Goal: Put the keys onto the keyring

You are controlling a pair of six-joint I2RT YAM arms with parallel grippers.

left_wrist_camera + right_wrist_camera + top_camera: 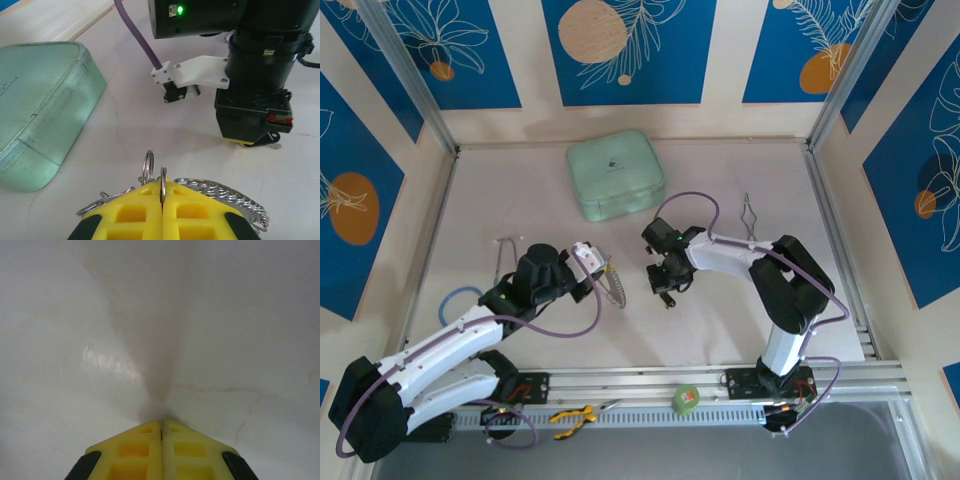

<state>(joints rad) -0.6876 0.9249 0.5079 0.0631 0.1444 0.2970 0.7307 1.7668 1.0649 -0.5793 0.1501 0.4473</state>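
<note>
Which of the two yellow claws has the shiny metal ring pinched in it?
The left claw: a thin silver keyring stands clamped between its yellow fingers. The right claw is shut too, with nothing visible in its grip.

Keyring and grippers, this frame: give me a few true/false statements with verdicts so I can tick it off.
1. The left gripper is shut on a thin silver ring of the keyring. True.
2. The right gripper holds a key. False: its jaws are shut with nothing seen between them, and its tips are down at the bare table.
3. The mint-green case lies farther from the arm bases than both grippers. True.
4. The green tape roll sits on top of the case. False: it stands at the near rail, between the two arm bases.
</note>
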